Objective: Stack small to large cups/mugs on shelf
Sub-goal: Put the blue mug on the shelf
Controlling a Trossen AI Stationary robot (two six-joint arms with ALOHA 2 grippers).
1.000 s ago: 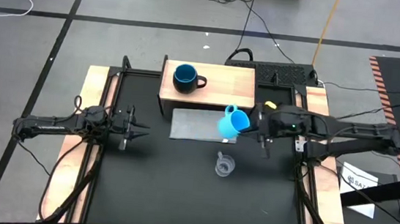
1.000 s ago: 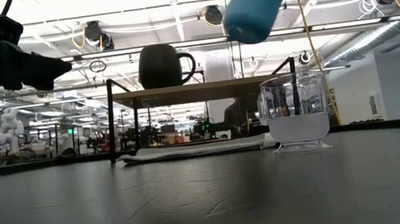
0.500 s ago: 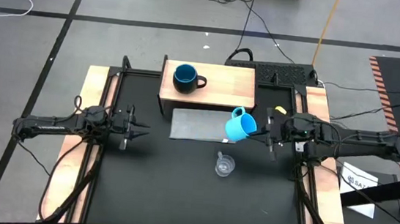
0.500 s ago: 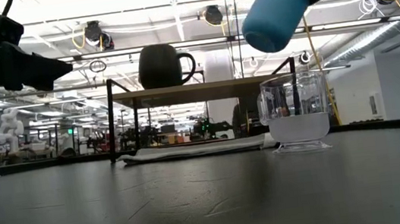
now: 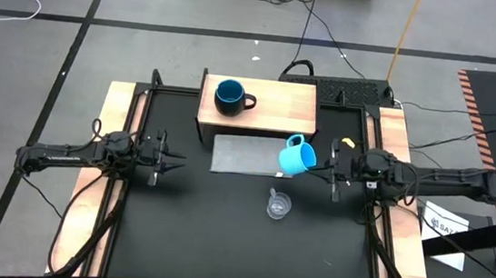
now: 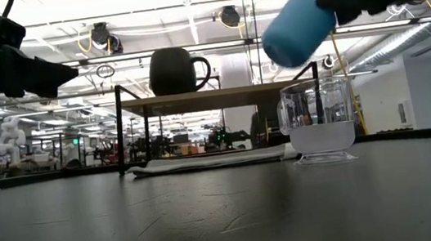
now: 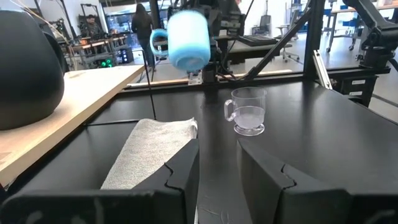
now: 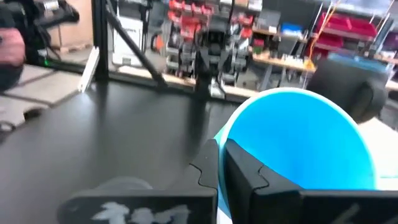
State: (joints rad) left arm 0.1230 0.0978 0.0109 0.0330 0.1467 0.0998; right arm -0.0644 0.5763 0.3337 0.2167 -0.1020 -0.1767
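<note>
The shelf stands at the far edge of the table, with the large mug on its left part and a mat lying flat just in front of it. The right gripper holds the medium mug tilted in the air over the mat's right end, and the clear cup sits on the table nearer the front, just below that mug. The left gripper hangs above the table's left side, well apart from all of it.

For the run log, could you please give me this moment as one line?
right hand: shut on light-blue mug, lifted above mat | left hand: waiting, empty | navy mug: on shelf | clear cup: on table
</note>
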